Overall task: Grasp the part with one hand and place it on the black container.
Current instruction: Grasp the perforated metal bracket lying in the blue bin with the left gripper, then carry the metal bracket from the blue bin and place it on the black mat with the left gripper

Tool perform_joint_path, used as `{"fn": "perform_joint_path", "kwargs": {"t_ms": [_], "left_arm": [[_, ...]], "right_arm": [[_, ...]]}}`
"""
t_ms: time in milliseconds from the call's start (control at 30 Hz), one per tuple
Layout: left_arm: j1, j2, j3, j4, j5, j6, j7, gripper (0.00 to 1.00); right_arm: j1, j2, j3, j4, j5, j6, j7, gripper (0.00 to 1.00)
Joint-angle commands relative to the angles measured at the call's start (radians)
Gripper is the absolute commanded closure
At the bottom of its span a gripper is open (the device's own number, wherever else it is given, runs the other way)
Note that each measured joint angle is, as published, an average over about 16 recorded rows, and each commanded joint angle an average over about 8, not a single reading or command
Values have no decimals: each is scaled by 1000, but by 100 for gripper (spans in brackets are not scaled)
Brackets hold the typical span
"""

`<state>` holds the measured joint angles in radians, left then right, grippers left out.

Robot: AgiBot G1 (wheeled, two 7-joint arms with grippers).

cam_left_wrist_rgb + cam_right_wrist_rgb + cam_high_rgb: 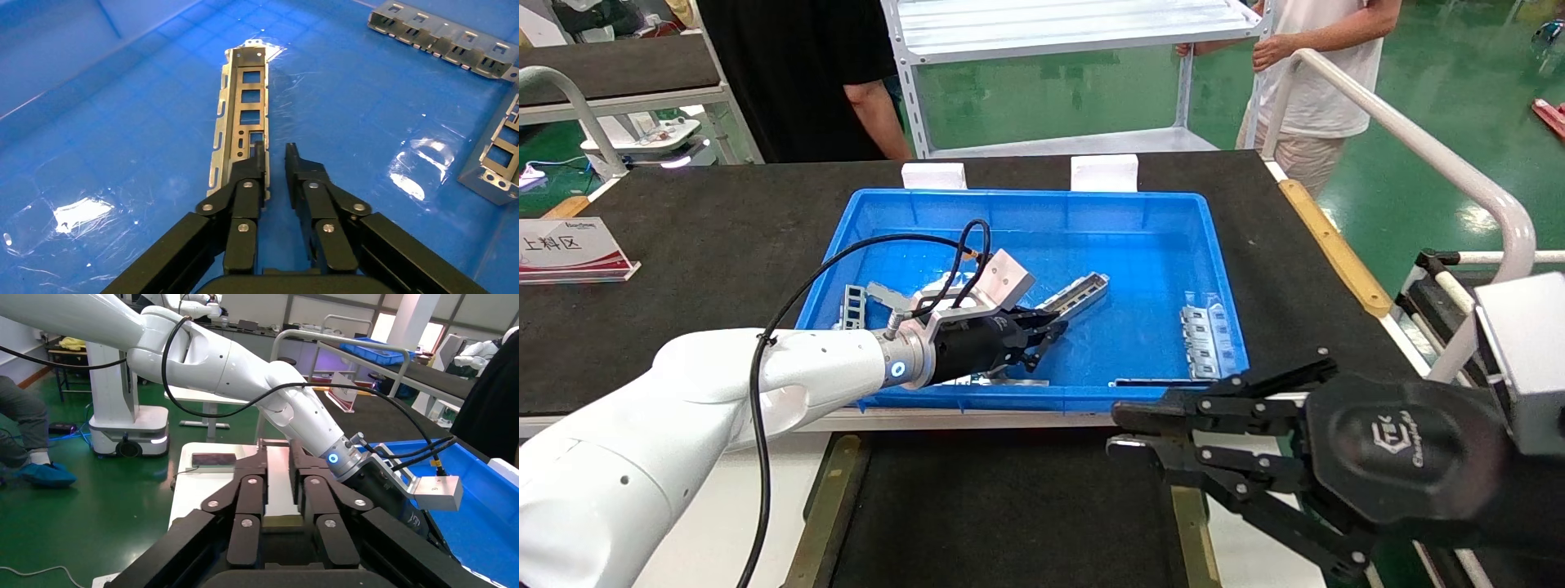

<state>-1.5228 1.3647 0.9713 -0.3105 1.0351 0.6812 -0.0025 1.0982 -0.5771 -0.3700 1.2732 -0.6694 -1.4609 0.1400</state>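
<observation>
The part is a slim silver slotted bar lying flat on the floor of the blue bin. It also shows in the left wrist view. My left gripper is low in the bin at the part's near end, with its jaws a narrow gap apart. In the left wrist view one finger overlaps the part's near end and the gap shows only blue floor. The black container lies in front of the bin. My right gripper hangs parked above its right side and holds nothing.
More metal parts lie in the bin: a stack at the right, a bar at the left, and two near my left gripper. Olive strips border the container. Two people and a shelf stand behind the table.
</observation>
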Motion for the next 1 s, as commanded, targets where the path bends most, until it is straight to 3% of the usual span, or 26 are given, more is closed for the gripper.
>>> {"fn": "perform_joint_path", "kwargs": {"t_ms": [33,600,767,1000], "left_arm": [[1,0,10,1,-10,-4,1,100],[-54,-13,2,-9,-150,-74,54,100],[-72,-66,-22,-40,-203,89,87,100],[-56,-200,-59,-115,-295,516,152,100]], "right_arm": [[0,0,0,0,0,0,0,100],[0,0,0,0,0,0,0,100],[0,0,0,0,0,0,0,100],[0,0,0,0,0,0,0,100]]}}
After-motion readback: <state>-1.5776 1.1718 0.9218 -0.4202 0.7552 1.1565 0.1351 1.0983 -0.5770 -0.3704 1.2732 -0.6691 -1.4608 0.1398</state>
